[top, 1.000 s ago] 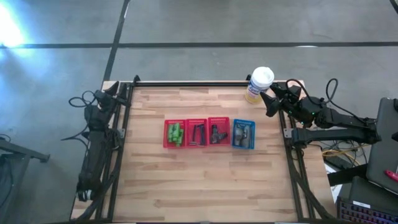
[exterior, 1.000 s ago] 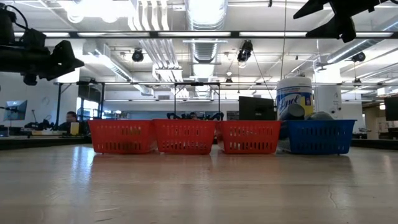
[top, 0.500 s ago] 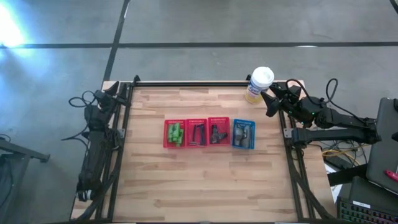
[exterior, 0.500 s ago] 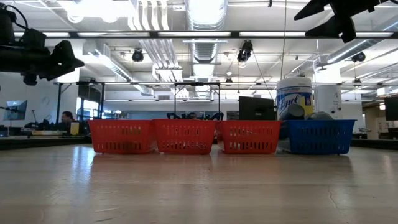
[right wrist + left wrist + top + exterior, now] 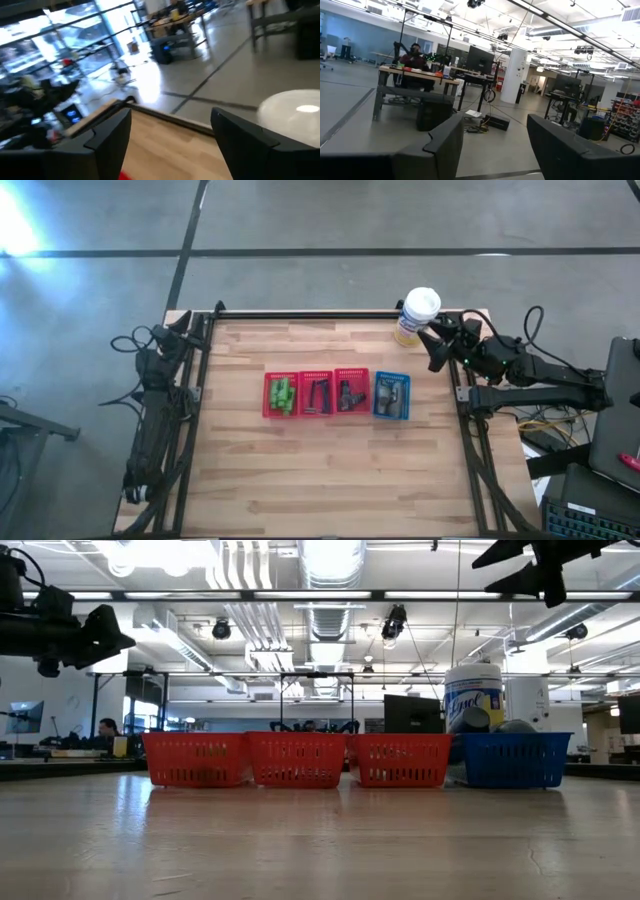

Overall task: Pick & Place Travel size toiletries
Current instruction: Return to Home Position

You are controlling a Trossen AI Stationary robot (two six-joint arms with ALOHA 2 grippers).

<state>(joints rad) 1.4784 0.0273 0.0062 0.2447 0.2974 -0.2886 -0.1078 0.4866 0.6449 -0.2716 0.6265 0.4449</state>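
The right gripper point(image 5: 434, 347) hangs above the right edge of the table point(image 5: 320, 470), raised well over the wood. Its two fingers are spread apart with nothing between them; the right wrist view shows only floor and table in the gap. Just beside it, toward the back rail point(image 5: 300, 314), stands the white-and-yellow canister point(image 5: 416, 314). It is upright and outside the row, I think because it is no part of the sorting. Its blue label point(image 5: 473, 692) carries pale script, but I cannot read it with certainty.

Farther inward from this gripper, the blue basket point(image 5: 515, 765) opens a row of four, set close side by side. It holds the grey mini bottles point(image 5: 391, 394). Next comes the right red basket point(image 5: 402, 765) with the small black tubes point(image 5: 347, 395), then the middle red basket point(image 5: 297, 765) with the thin dark razors point(image 5: 318, 396), and last the left red basket point(image 5: 195, 765) with the green mini tubes point(image 5: 284, 394). Each kind has its own basket, so the sorting looks finished.

Farthest from the right gripper, the left gripper point(image 5: 183, 329) rests at the opposite edge, also spread and holding nothing. Both arms are off the work area, which fits a rest pose.
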